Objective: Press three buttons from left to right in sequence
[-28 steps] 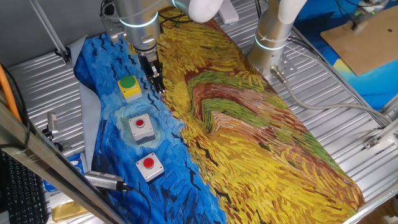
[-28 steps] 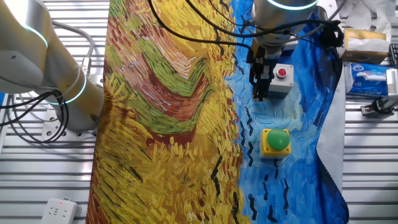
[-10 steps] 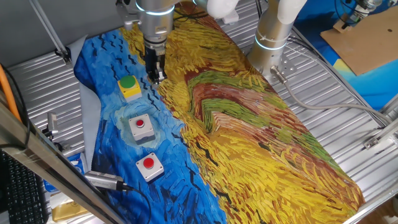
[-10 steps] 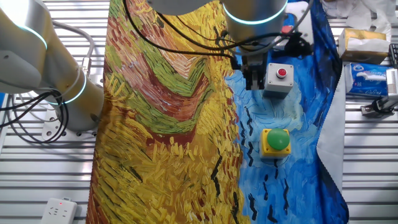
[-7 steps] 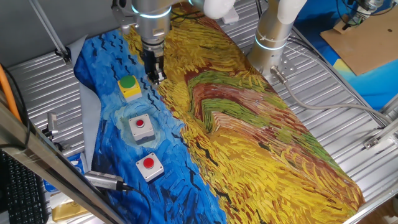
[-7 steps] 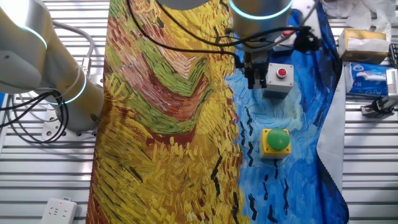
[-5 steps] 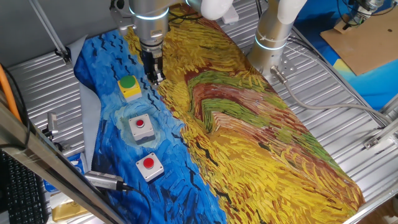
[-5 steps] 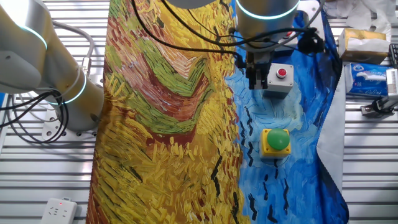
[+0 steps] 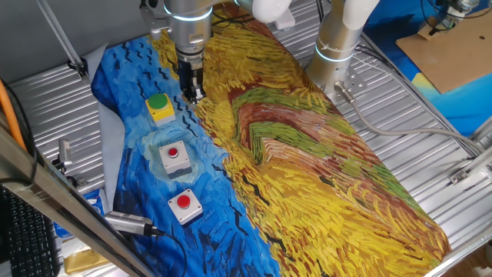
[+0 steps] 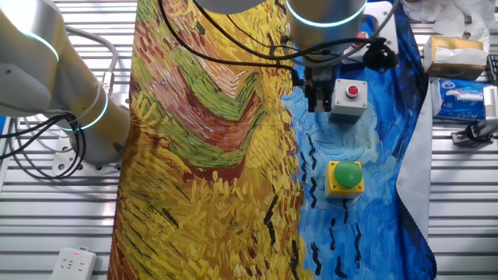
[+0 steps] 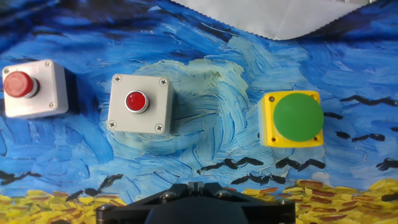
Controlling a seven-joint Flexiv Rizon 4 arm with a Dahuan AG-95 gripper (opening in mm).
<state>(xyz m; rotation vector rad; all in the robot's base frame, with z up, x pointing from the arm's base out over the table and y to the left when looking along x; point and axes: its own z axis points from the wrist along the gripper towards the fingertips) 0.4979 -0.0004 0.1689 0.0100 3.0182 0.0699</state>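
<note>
**Gripper drifts a touch, hanging beside the green button**

Since half a second ago my gripper has slid only slightly across the cloth; compared with nearly three seconds back it sits about as high but further from the middle box. From one fixed view I see the arm coming down almost vertically, wrist ring lit blue, fingers pointing straight at the cloth on the seam where blue paint meets yellow. It hangs just beside the green button, not over it and not touching it.

From the other fixed view the gripper is next to the middle red button, level with its box, while the green button lies nearer the camera, well apart from the fingers. The third box is mostly hidden behind the arm here.

My hand view looks down on all three in a row: green button on its yellow box at right, middle red button on a grey box in the centre, far red button at left. Only the dark gripper body shows along the bottom edge.

The fingers are closed. Nothing is held.

A second arm stands off to the side on the metal table.
</note>
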